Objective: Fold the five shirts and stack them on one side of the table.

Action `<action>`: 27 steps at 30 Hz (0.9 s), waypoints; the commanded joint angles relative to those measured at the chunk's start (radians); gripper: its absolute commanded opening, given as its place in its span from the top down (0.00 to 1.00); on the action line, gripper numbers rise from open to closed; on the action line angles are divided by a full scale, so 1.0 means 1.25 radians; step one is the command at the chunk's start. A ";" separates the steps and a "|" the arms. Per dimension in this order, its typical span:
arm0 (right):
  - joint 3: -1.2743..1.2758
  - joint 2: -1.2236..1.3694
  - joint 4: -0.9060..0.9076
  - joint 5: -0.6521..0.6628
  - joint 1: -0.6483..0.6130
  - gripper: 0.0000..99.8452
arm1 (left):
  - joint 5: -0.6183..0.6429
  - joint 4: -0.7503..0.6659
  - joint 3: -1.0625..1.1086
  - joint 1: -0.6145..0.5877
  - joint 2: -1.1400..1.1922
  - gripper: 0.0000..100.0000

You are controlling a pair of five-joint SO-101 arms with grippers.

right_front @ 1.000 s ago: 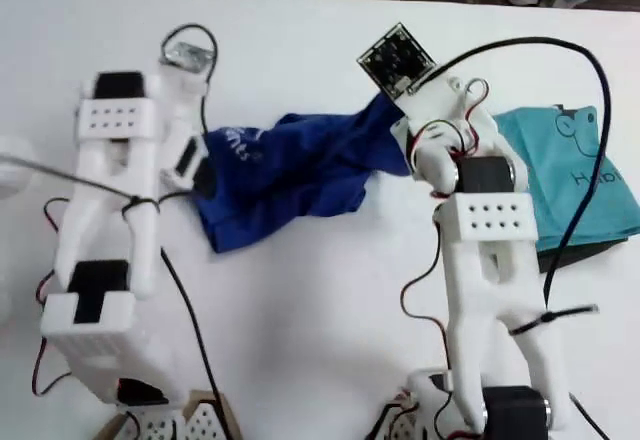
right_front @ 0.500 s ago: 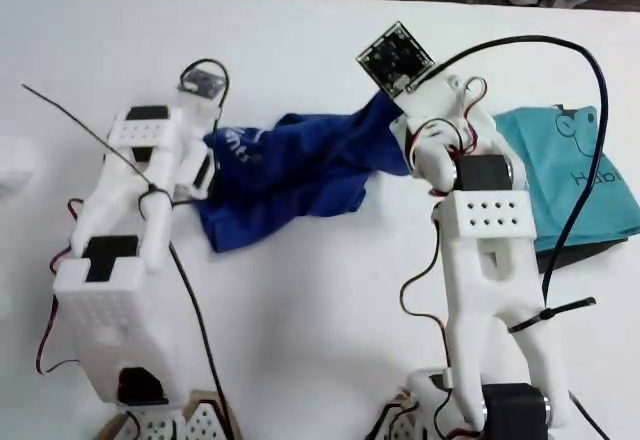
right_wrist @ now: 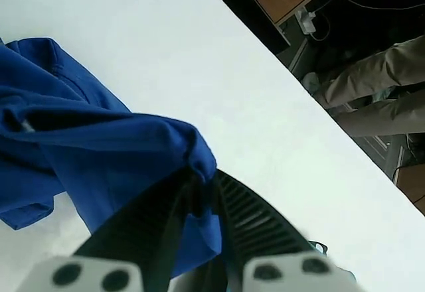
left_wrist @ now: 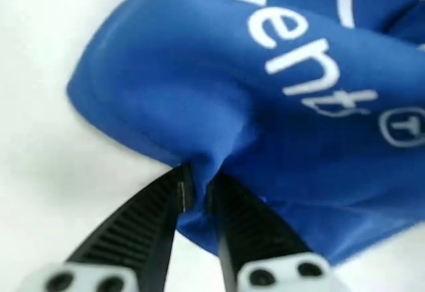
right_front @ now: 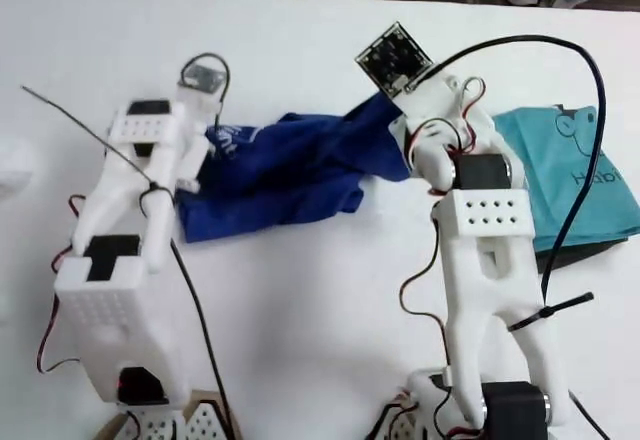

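**Blue shirt held at both ends, not yet folded**

The blue shirt (right_front: 290,170) lies bunched across the middle of the worktop (right_front: 300,310), strung between the two arms. The left fingers (left_wrist: 169,206) are pinched tight on a fold of cloth at its printed end, and the right fingers (right_wrist: 229,202) are clamped on an edge at the far end. A folded teal shirt (right_front: 580,175) sits at the right side. The step in hand looks like spreading the garment; next, both ends probably need drawing apart and laying flat
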 commanded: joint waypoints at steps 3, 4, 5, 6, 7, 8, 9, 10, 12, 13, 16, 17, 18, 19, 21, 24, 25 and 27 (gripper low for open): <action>-0.038 -0.003 -0.019 -0.001 -0.004 0.98 | 0.004 0.177 -0.155 -0.020 -0.145 0.97; -0.038 -0.003 -0.019 -0.001 -0.004 0.98 | 0.004 0.207 -0.176 -0.022 -0.162 0.97; -0.038 -0.003 -0.019 -0.001 -0.004 0.98 | 0.004 0.234 -0.192 -0.031 -0.178 0.97; -0.038 -0.003 -0.019 -0.001 -0.006 0.98 | 0.004 0.258 -0.203 -0.039 -0.190 0.97; -0.037 -0.003 -0.019 -0.001 -0.006 0.98 | 0.004 0.276 -0.208 -0.049 -0.200 0.97; -0.037 -0.003 -0.019 -0.001 -0.006 0.98 | 0.002 0.290 -0.208 -0.060 -0.207 0.97; -0.037 -0.003 -0.019 -0.001 -0.006 0.98 | 0.002 0.303 -0.208 -0.072 -0.211 0.97; -0.037 -0.003 -0.019 -0.001 -0.007 0.98 | 0.002 0.318 -0.208 -0.086 -0.210 0.97; -0.034 -0.003 -0.019 -0.001 -0.019 0.98 | 0.000 0.344 -0.199 -0.110 -0.206 0.97; -0.034 -0.003 -0.019 -0.001 -0.028 0.98 | -0.002 0.345 -0.177 -0.118 -0.203 0.97; -0.022 -0.003 -0.019 -0.001 -0.052 0.98 | -0.068 0.331 -0.087 -0.119 -0.179 0.90; -0.021 -0.003 -0.019 -0.001 -0.060 0.98 | -0.081 0.312 -0.051 -0.119 -0.172 0.87; -0.021 -0.003 -0.019 -0.001 -0.063 0.98 | -0.091 0.288 -0.020 -0.122 -0.164 0.83; -0.021 -0.003 -0.019 -0.001 -0.064 0.98 | -0.096 0.268 0.003 -0.129 -0.160 0.81; -0.021 -0.003 -0.019 -0.001 -0.064 0.98 | -0.095 0.238 0.024 -0.146 -0.160 0.78; -0.021 -0.003 -0.019 -0.001 -0.061 0.98 | -0.099 0.237 0.023 -0.161 -0.169 0.78; -0.021 -0.003 -0.019 -0.001 -0.061 0.98 | -0.099 0.237 0.029 -0.161 -0.178 0.78; -0.021 -0.003 -0.019 0.000 -0.063 0.98 | -0.099 0.250 0.036 -0.155 -0.190 0.78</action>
